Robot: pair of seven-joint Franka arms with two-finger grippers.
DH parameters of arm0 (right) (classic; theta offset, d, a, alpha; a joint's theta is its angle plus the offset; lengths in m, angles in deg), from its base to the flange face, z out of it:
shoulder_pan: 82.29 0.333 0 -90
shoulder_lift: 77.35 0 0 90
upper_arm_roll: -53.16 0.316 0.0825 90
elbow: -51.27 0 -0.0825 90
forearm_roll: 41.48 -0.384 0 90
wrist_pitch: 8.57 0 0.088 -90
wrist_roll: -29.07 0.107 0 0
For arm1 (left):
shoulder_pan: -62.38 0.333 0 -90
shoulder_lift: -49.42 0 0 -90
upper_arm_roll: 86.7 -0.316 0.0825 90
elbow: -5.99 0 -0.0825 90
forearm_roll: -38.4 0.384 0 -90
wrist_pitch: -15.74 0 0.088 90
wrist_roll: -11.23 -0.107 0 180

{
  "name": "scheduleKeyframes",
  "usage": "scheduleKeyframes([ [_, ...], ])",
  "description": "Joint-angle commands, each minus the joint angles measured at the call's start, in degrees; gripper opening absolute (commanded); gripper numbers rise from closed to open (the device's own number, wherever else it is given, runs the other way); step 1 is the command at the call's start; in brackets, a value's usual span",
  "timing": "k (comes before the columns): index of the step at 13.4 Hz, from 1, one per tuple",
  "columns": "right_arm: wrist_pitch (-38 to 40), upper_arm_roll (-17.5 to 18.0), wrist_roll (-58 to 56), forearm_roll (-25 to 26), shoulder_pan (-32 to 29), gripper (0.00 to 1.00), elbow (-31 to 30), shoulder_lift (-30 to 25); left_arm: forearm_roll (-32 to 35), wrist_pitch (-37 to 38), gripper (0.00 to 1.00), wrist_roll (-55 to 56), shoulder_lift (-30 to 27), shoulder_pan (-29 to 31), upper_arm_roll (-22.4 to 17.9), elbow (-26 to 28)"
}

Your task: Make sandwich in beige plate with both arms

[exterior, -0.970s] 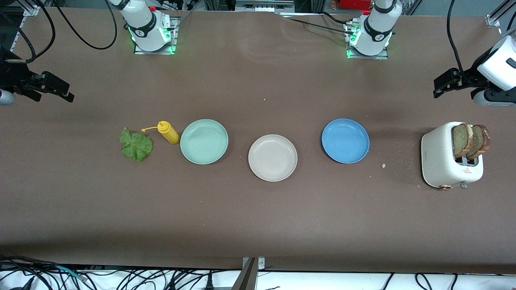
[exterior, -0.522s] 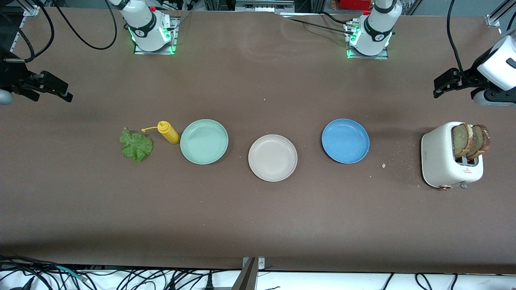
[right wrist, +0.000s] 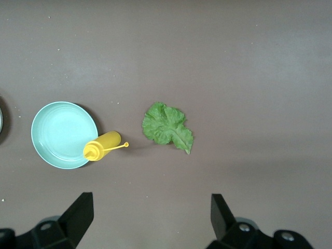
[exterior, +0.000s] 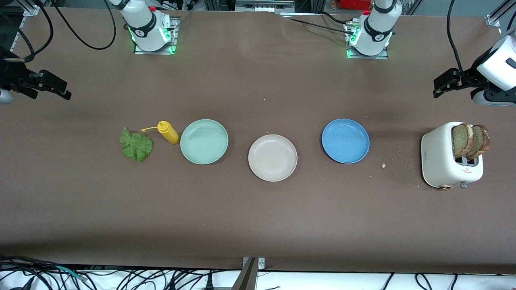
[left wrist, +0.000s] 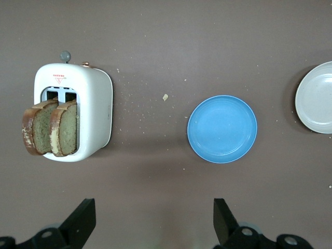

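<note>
Front view takes in the whole brown desk (exterior: 258, 217). Three plates lie in a row across its middle: a mint-green plate (exterior: 204, 141) toward the right arm's end, the beige plate (exterior: 272, 157) in the centre and slightly nearer the camera, and a blue plate (exterior: 345, 140) toward the left arm's end. All three hold nothing. A yellow squeeze bottle (exterior: 168, 132) stands just beside the mint-green plate, and the lettuce leaf (exterior: 136, 145) lies flat on the desk next to the bottle, closer to the right arm's end. Near the desk's edge at the left arm's end stands a white toaster (exterior: 447, 156) with two bread slices (exterior: 470, 141) sticking up out of its slots.

Both arms hang in the air, waiting: the right gripper (exterior: 48, 85) over the desk's edge at its own end, the left gripper (exterior: 445, 82) over the edge at the other end, above the strip of desk by the toaster.

Left wrist view alone shows the left gripper's fingers (left wrist: 83, 220) spread wide with nothing between them, and crumbs scattered between toaster and blue plate. Right wrist view shows the right gripper's fingers (right wrist: 80, 212) likewise spread and empty, over bare desk near the lettuce leaf, with the bottle's tip overlapping the mint-green plate's rim.
</note>
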Motion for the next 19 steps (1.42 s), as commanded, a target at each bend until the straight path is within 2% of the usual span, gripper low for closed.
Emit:
scheduleKeyframes([
  [1, 1.31, 0.17, -0.39, 0.76, -0.55, 1.0, 1.54, 0.37, -1.92, 0.19, 1.0, -0.5, -0.08, 0.76, 0.28, -0.32],
  [5, 6.92, -1.67, -0.31, 1.11, -0.55, 1.0, 1.54, -1.12, -1.92, 0.19, 1.0, -0.85, -0.08, 0.85, 0.28, -0.32],
  [19, 4.12, -1.42, -0.22, 0.84, -0.2, 1.0, 1.62, -0.16, -1.92, 0.19, 1.0, -0.76, 0.0, 0.76, 0.28, -0.23],
])
